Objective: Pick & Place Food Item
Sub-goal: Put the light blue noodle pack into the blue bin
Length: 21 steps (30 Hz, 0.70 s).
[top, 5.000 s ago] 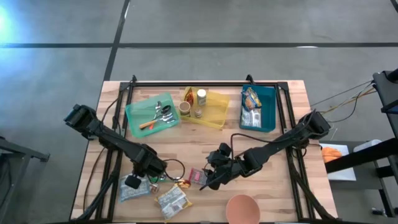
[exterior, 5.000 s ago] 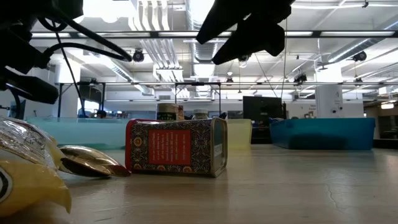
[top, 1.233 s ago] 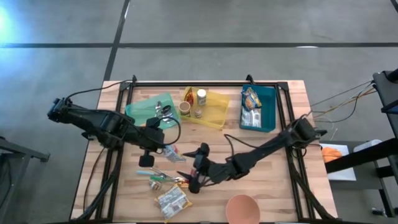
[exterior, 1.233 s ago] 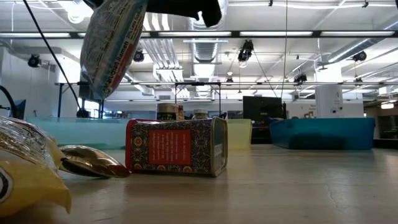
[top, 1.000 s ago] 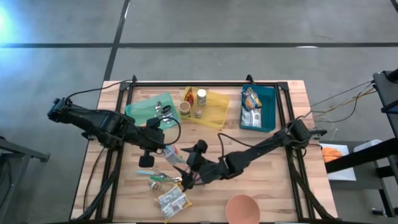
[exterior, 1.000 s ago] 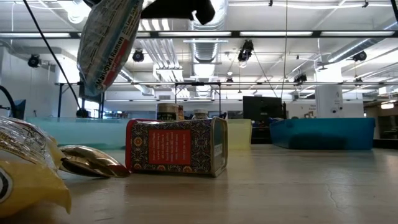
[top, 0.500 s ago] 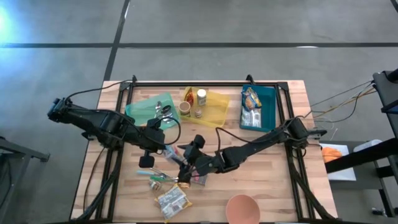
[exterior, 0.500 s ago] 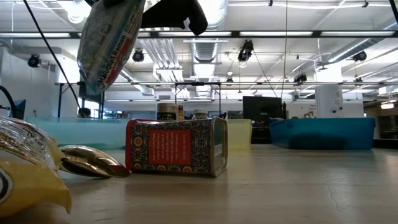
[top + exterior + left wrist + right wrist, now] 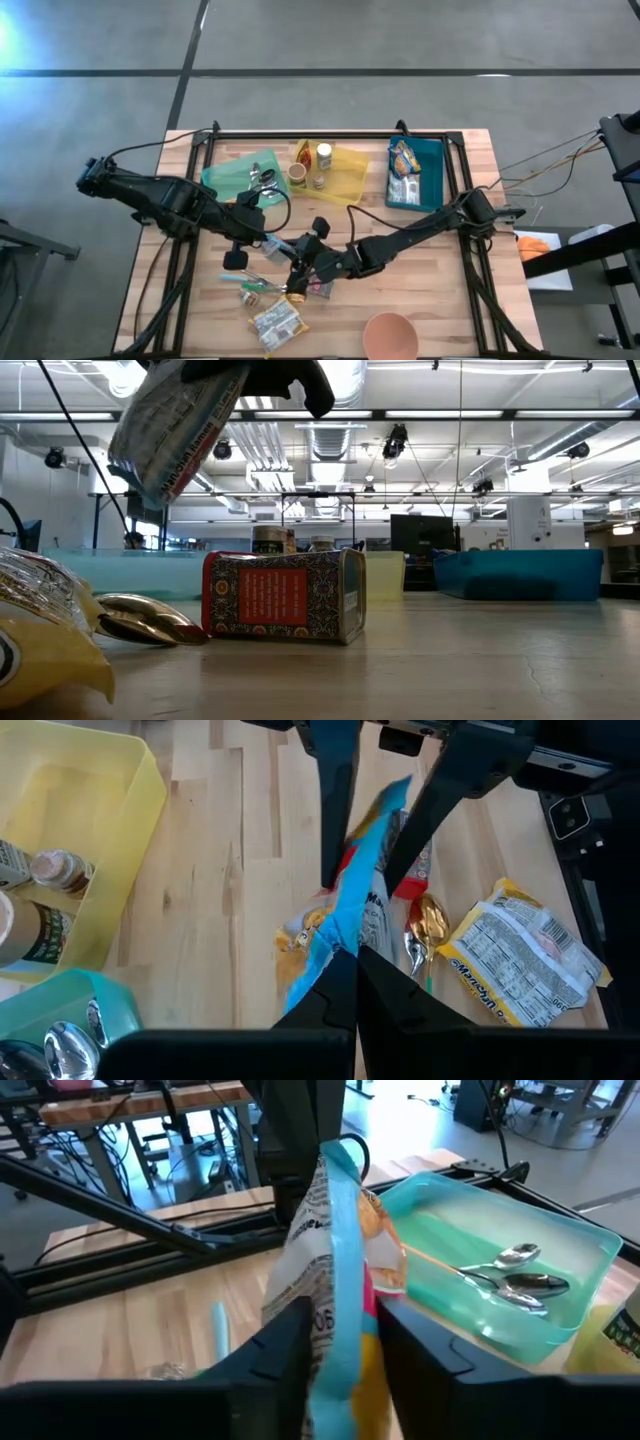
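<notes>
From above, the left gripper point(image 9: 268, 243) holds a packet point(image 9: 282, 247) up over the table point(image 9: 440, 300), and the right gripper point(image 9: 298, 270) meets it there. From table height, the packet point(image 9: 170, 435) hangs high, tilted. In the left wrist view, left fingers point(image 9: 340, 985) pinch its edge. In the right wrist view, right fingers point(image 9: 285, 1335) squeeze the packet point(image 9: 335, 1255). I think the left should let go only once the right grips tight.

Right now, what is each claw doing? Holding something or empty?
Left claw: closed, holding the blue-edged snack packet up off the table.
Right claw: fingers on either side of the same packet, closing on it; a firm grip cannot be told.
</notes>
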Motion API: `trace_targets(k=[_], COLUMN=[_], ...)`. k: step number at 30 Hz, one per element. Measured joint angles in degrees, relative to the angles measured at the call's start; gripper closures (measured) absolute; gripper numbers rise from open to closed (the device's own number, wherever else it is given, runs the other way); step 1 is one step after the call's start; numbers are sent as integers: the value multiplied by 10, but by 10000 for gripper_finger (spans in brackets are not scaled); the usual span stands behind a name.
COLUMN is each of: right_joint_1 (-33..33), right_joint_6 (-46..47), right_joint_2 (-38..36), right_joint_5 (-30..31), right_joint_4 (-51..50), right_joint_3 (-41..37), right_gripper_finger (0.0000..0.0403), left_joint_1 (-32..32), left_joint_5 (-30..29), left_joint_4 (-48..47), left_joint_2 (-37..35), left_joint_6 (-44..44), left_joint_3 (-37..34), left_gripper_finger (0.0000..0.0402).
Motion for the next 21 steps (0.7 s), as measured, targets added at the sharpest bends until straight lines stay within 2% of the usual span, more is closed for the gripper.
trace_targets(k=[9,12,21], right_joint_1=[0,0,0], right_joint_6=[-12,-12,-10], right_joint_2=[0,-1,-1], right_joint_5=[-2,-23,-28], right_joint_4=[3,4,4], right_joint_3=[0,0,0], right_gripper_finger=[373,389,394], left_joint_1=[0,0,0], left_joint_5=[0,1,2], left_joint_4=[2,4,25], left_joint_2=[0,0,0], left_joint_6=[0,-2,-1], left_joint_3=[0,0,0], left_gripper_finger=[401,401,401])
